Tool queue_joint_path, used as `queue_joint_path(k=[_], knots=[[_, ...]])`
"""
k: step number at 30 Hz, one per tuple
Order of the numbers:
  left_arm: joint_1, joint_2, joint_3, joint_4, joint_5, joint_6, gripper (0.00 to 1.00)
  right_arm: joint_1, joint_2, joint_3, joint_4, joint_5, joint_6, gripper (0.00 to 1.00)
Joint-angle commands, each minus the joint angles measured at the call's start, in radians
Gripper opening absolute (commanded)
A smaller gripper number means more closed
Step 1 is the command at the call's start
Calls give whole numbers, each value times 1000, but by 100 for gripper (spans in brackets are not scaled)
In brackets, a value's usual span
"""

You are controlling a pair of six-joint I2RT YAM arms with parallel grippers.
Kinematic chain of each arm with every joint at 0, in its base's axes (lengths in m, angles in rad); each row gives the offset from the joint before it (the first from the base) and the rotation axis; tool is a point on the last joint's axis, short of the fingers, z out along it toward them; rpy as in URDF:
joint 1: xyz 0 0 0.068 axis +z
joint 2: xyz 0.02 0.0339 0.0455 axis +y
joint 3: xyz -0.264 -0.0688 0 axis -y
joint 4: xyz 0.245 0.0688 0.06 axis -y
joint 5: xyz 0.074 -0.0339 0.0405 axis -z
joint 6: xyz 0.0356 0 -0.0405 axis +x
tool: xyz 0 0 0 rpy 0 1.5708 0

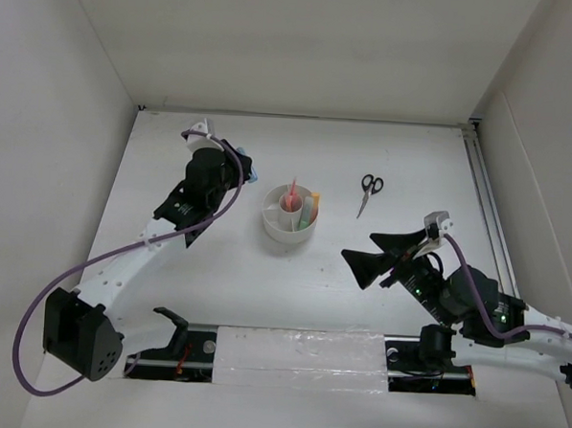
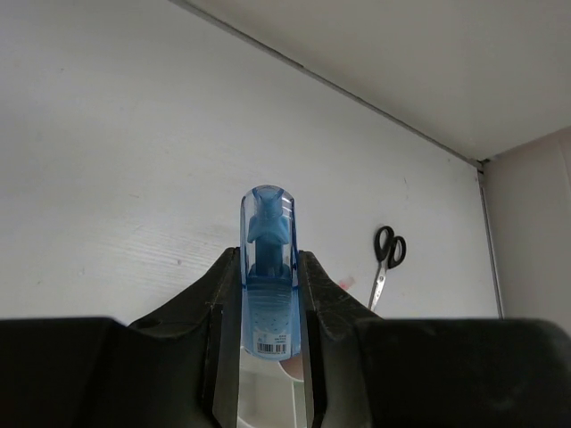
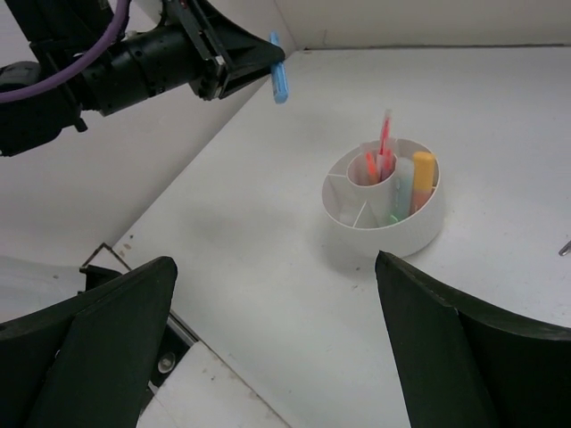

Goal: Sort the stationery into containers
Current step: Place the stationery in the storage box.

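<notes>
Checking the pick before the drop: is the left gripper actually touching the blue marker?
Touching. The left wrist view shows the blue marker pinched between both fingers of the left gripper, no gap either side.

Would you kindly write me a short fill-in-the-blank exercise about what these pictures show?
1. The left gripper is shut on a translucent ____ marker.
2. The right gripper stands wide ____ and holds nothing.
3. The pink pens stand in the ____ cup of the white organizer.
4. The black-handled scissors lie on the ____, outside the organizer.
Missing words: blue; open; centre; table.
</notes>
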Motion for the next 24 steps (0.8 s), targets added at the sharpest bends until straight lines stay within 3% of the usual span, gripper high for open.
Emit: queue_joint_path(k=[1,5,24], knots=[[-3,38,31,163,50,60,0,10,4,42,3,31,8,99],[-3,47,-28,278,91,103,0,10,4,42,-17,31,27,99],[-3,182,-147,528,264,136,0,10,-42,52,-74,4,68,99]])
